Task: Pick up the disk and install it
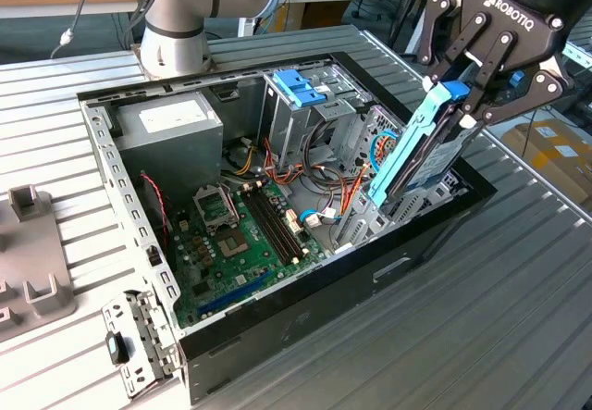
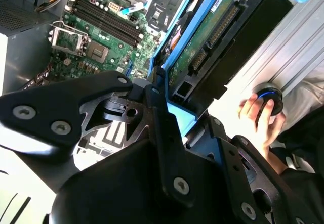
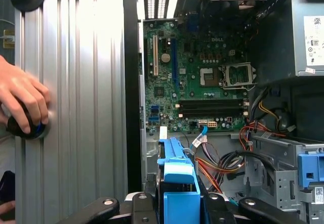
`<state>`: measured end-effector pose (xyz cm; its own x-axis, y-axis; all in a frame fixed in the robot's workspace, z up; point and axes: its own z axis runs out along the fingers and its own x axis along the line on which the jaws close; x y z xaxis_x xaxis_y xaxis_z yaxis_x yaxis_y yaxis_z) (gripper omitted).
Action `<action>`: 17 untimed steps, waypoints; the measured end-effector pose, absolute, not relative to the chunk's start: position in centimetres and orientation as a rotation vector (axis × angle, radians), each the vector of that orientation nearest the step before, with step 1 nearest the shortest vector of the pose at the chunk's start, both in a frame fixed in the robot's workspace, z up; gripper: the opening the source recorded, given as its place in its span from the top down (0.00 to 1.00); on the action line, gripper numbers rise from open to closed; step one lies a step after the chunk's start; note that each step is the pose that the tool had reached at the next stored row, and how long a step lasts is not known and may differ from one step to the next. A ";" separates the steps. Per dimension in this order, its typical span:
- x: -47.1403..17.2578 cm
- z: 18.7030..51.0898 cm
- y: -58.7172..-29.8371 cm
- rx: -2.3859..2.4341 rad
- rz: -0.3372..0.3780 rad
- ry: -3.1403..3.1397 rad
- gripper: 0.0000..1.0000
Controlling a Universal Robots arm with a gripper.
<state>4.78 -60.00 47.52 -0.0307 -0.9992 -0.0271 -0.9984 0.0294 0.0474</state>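
Note:
The disk [image 1: 412, 151], a dark flat drive in a bright blue carrier, stands steeply tilted over the end of the open computer case [image 1: 296, 313] at the exterior view's right. Its lower end dips among the metal bays and cables there. My gripper [image 1: 460, 95] is shut on the disk's upper end, one black finger on each side. In the second wrist view the disk [image 2: 212, 37] shows its green circuit side beyond the gripper [image 2: 174, 115]. In the first wrist view the blue carrier [image 3: 177, 176] sits between the fingers [image 3: 144, 204], lower in the picture than the motherboard [image 3: 202, 82].
A tall metal drive cage with a blue clip [image 1: 301, 86] stands mid-case beside orange and blue cables. The grey power supply [image 1: 166, 128] fills the far corner. A person's hand [image 3: 23, 100] rests on a round knob on the ribbed table. Grey fixtures [image 1: 28, 271] lie at the left.

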 end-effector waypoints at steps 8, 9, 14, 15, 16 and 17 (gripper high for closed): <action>5.6 47.4 -60.0 2.177 -0.083 -2.244 0.63; 5.7 47.4 -60.0 2.177 -0.083 -2.244 0.63; 6.0 47.4 -60.0 2.177 -0.083 -2.244 0.63; 6.1 47.4 -60.0 2.177 -0.083 -2.244 0.63; 6.2 47.4 -60.0 2.177 -0.083 -2.244 0.63; 6.3 47.3 -60.0 2.177 -0.083 -2.244 0.63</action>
